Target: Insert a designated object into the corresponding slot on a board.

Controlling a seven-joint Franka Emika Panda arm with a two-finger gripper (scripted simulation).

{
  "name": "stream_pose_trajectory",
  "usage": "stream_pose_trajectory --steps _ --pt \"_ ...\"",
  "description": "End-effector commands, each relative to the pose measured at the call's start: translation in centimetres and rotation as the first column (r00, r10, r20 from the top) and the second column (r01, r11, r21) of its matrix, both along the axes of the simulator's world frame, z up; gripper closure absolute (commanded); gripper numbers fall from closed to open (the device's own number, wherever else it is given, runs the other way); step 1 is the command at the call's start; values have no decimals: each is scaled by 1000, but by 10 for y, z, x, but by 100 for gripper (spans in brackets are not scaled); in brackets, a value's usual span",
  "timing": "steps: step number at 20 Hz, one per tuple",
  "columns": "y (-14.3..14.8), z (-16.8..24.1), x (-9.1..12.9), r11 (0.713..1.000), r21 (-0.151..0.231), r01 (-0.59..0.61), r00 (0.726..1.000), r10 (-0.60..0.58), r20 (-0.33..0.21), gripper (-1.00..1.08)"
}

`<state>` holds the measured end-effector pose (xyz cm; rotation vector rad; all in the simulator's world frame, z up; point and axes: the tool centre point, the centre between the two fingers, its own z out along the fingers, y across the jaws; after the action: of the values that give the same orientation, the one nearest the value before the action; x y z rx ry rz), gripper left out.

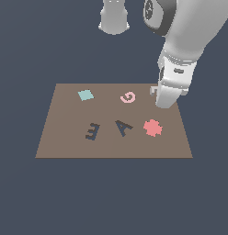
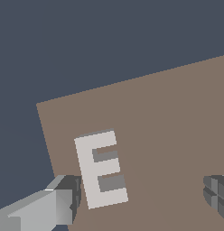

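Brown board (image 1: 65, 142) flat on dark floor. Pincer (image 2: 143, 196) spread wide, low over board's far corner on exterior view's right, fingers (image 2: 46, 207) either side of grey E (image 2: 101, 168), not gripping. E-slot (image 1: 92, 131) well apart.

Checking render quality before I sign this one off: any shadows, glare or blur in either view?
Exterior view: flat, even light, no shadows or glare; the board shapes look blocky. Wrist view: sharp, only the grey letter E shows shaded recesses; the gripper fingers are cut off at the frame edges.
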<state>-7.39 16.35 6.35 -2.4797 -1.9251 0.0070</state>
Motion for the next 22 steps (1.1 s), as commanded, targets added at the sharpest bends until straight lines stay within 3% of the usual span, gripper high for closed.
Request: stream_pose_trajectory --steps 1,9,22 --pt "5 -4 -9 997 1 -72 997 72 2 -92" --pt "11 -13 -26 981 2 -196 981 196 5 -92" --pt "11 -25 -27 979 1 -203 979 203 5 -92"
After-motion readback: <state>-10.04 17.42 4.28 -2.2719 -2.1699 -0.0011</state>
